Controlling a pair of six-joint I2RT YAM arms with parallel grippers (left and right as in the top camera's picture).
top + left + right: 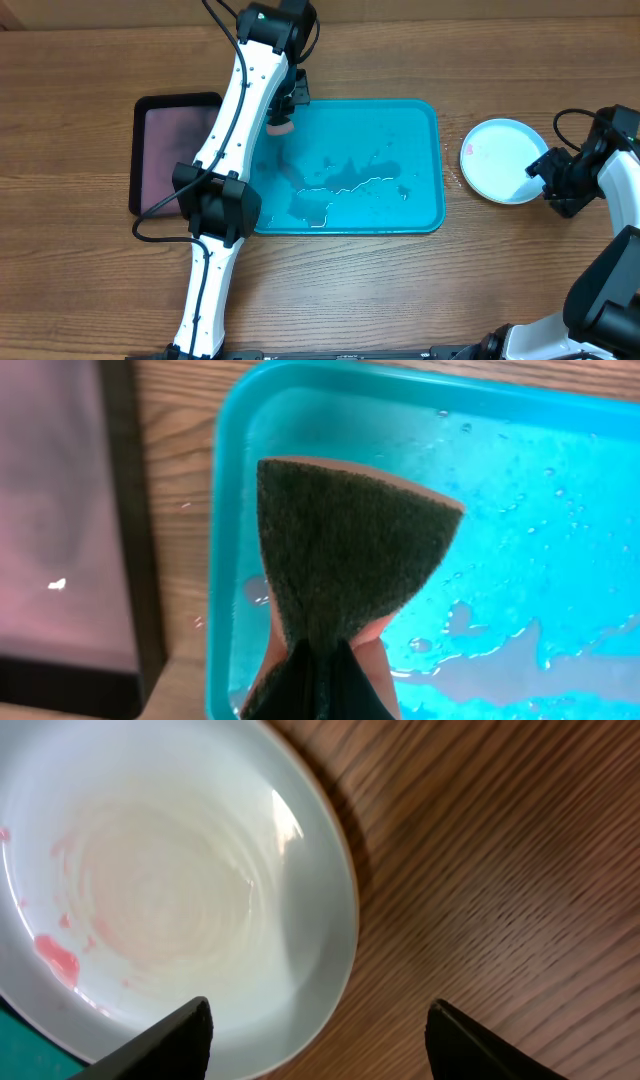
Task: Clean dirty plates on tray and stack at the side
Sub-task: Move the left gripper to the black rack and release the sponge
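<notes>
The turquoise tray [420, 150] lies mid-table, wet with puddles and holding no plates. My left gripper [284, 118] is shut on a sponge [345, 550] with a dark green scouring face and a pink back, held over the tray's [230, 510] far left corner. A white plate [503, 160] with faint red-orange smears rests on the table to the right of the tray. My right gripper [548, 172] is open at the plate's right edge, one finger over the plate's [150, 890] rim and the other over the wood. The yellow-green and light blue plates are out of view.
A black tray [150, 105] with a pinkish-brown inside lies left of the turquoise tray, partly under my left arm. It also shows in the left wrist view [125, 510]. Bare wooden table surrounds the trays.
</notes>
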